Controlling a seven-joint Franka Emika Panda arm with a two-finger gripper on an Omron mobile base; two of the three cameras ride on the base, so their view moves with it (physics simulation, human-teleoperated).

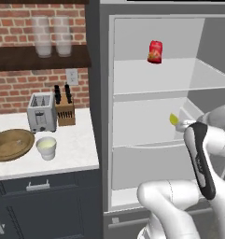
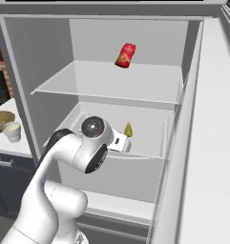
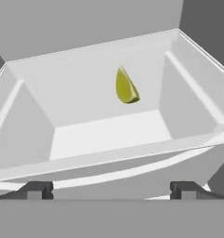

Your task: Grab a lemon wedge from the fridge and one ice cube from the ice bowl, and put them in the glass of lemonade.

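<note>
Dark blocky gripper (image 3: 111, 189) fingertips wide apart before smooth white fridge (image 3: 108, 135) bin, glossy yellow-green lemon wedge (image 3: 126, 86) inside

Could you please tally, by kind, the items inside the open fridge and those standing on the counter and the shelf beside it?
Lemon wedge: 1
Red packet: 1
Clear glasses: 2
Toaster: 1
Knife block: 1
Wooden bowl: 1
Cup of lemonade: 1
Total: 8
</note>
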